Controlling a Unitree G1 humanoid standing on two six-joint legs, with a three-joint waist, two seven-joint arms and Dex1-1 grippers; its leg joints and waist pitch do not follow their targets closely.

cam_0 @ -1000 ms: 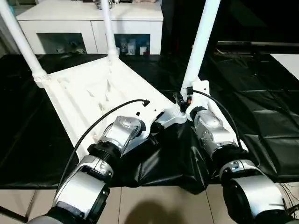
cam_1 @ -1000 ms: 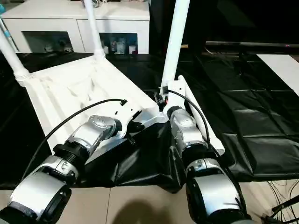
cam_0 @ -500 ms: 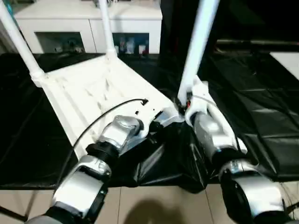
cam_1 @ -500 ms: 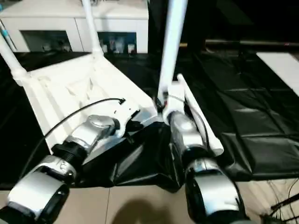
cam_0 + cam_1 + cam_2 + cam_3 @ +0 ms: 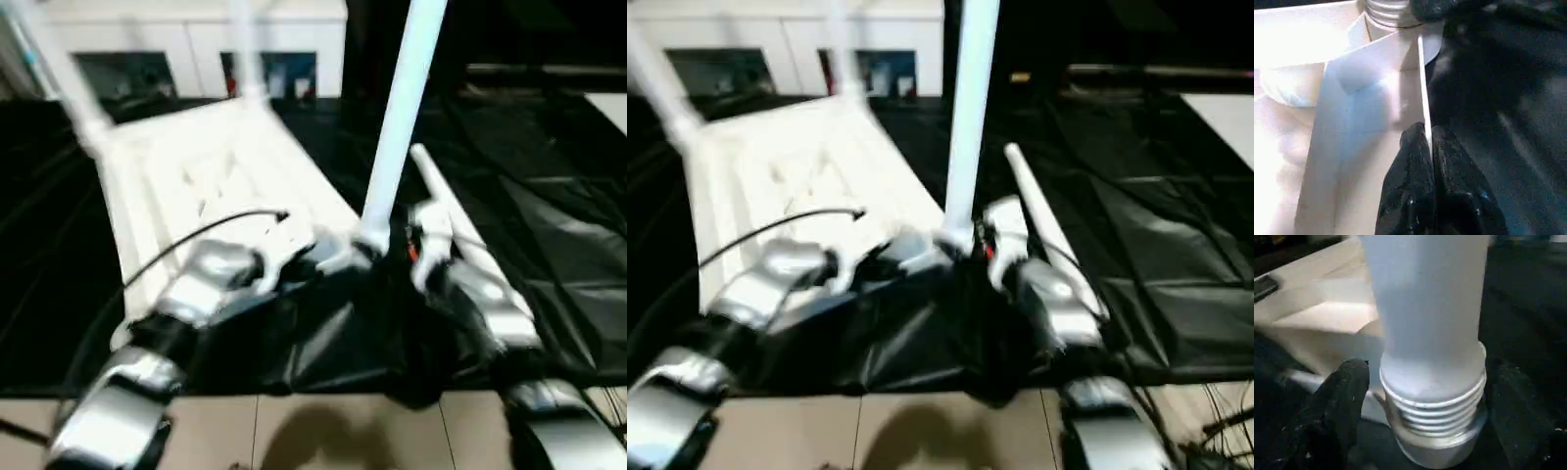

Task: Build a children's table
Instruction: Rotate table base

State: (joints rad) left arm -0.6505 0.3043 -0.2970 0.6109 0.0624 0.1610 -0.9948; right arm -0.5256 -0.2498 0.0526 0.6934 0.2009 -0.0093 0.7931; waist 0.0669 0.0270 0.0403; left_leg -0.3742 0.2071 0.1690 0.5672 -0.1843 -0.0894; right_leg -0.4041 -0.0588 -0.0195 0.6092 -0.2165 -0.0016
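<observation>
Left gripper (image 5: 1429, 147): two black fingers pressed together on the thin white side wall of the tabletop, one finger inside the wall, one outside, near the corner.
Right gripper (image 5: 1425, 396): black fingers (image 5: 1342, 401) spread wide, one either side of the leg base; both stand clear of the thread, nothing clamped.
Near leg (image 5: 400, 108): long white tapered plastic tube, long axis close to vertical, leaning slightly to the robot's right; narrow end runs up out of the picture, wide threaded end (image 5: 1435, 401) points down into the round corner socket (image 5: 364, 240).
Thread: several ridges visible above the socket rim in the right wrist view.
Tabletop (image 5: 211, 176): white plastic rectangular slab, lying upside down with its ribbed X-braced underside facing up; long axis runs from the near corner between the grippers away towards the far left.
Other fitted legs: one at the far-left corner (image 5: 59, 73), one at the far corner (image 5: 245, 49), both upright, tops cut off by the picture edge.
Loose leg (image 5: 453, 220): white tube lying flat on the sheet just right of the near corner, long axis running away from the robot, partly under the right forearm.
Support: black plastic sheet (image 5: 558, 225), creased, under the tabletop.
Background: white cabinet with glass doors (image 5: 186, 49) behind the tabletop.
Foreground: beige tiled floor (image 5: 343, 431) at the sheet's near edge.
</observation>
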